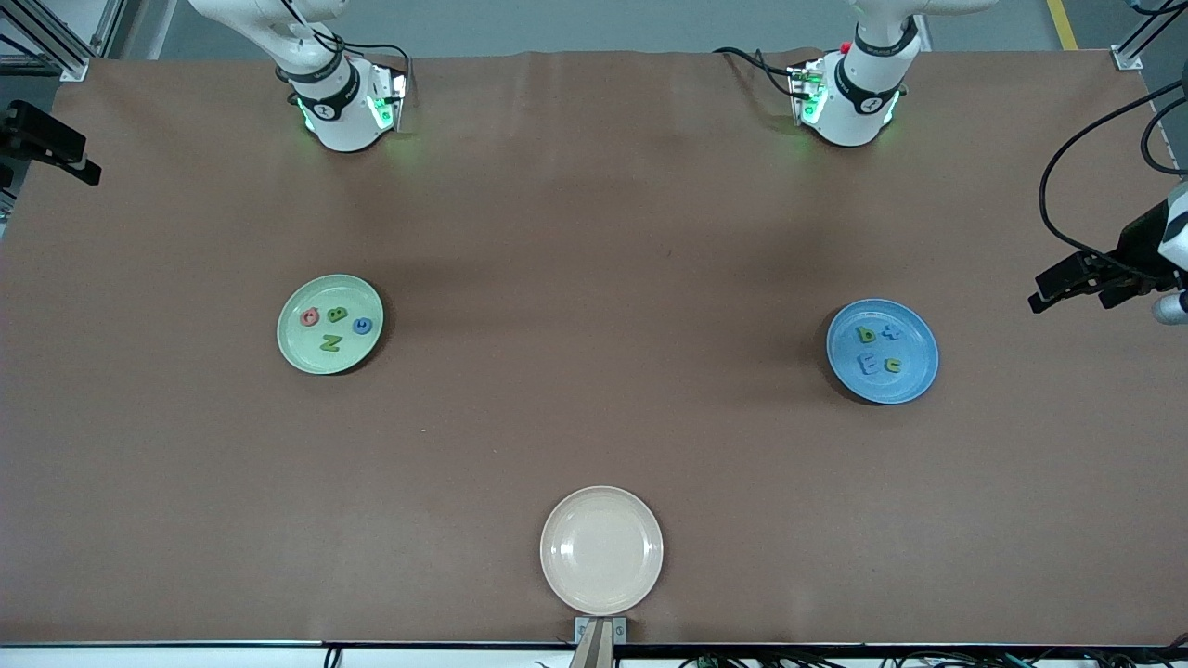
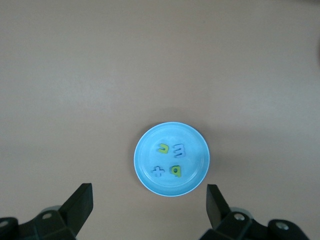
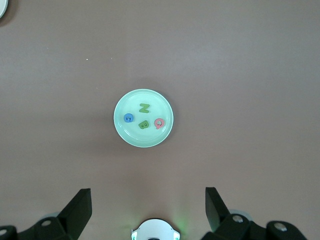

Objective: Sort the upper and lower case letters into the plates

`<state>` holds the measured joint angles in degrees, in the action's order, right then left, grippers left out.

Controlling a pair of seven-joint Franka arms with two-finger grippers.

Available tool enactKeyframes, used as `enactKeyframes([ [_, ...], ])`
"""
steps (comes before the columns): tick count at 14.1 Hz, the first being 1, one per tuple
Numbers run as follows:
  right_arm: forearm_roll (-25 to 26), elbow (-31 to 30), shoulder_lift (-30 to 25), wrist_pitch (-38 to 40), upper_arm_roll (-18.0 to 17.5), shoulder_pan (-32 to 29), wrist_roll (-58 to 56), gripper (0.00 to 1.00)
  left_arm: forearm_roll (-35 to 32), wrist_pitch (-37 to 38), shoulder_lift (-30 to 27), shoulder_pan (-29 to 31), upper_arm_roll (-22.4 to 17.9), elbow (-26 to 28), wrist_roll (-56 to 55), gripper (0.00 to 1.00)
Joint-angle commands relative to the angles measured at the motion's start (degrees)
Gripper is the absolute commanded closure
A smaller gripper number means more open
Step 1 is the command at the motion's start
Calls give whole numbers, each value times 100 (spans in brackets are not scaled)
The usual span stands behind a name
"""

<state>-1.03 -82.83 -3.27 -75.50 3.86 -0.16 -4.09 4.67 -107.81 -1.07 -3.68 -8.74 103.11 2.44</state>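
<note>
Counting the pieces gives eight letters on two of three plates. The pale green plate (image 1: 329, 324), toward the right arm's end of the table, carries four: a pink Q (image 1: 310, 317), a green B (image 1: 337, 314), a blue G (image 1: 362, 325) and a green N (image 1: 330, 343). The blue plate (image 1: 882, 351), toward the left arm's end, carries four more: a green b (image 1: 866, 335), a blue x (image 1: 892, 332), a blue E (image 1: 868, 364) and a green c (image 1: 893, 365). A cream-white plate (image 1: 601, 550) sits nearest the front camera, midway between the two ends, with nothing on it.

The left gripper (image 2: 150, 200) hangs high over the table just beside the blue plate, its jaws spread wide and holding nothing; its dark fingers (image 2: 80, 205) touch no object. The right gripper (image 3: 148, 202) hangs likewise over the table near the pale green plate, its jaws equally wide apart and empty, with its fingers (image 3: 79, 207) clear of everything. Both grippers show at the sides of the front view, where the two white arm bases stand at the table's top edge.

The table (image 1: 594, 232) is covered in a plain brown sheet. Black cables (image 1: 1104, 269) hang at its ends, and a grey floor lies past the arm bases.
</note>
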Motion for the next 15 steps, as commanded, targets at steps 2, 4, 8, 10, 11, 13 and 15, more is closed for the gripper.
enactKeyframes([
  [2, -64, -49, -95, 44, -25, -72, -48, 0, 16, 839, -34, 25, 187, -571, -112, 0],
  [4, -64, -40, -87, 36, -17, -72, -57, 0, 8, 1086, -86, 60, 302, -713, -323, 0],
  [8, -55, -40, -87, 44, -43, -55, -48, 0, -1, 1288, -157, 42, 381, -845, -332, 0],
  [10, -55, -49, -87, 53, -34, -55, -57, 0, 7, 1526, -175, 42, 382, -1037, -376, 0],
  [11, -46, -40, -95, 79, -43, -55, -57, 0, 8, 1553, -175, 34, 382, -1117, -463, 0],
  [13, -3, -40, -87, 62, -43, -55, -57, 0, -1, 1623, -175, 34, 382, -1231, -587, 0],
  [15, 50, -40, -95, 53, -52, 24, -57, 0, -1, 1850, -166, 34, 364, -1354, -526, 0],
])
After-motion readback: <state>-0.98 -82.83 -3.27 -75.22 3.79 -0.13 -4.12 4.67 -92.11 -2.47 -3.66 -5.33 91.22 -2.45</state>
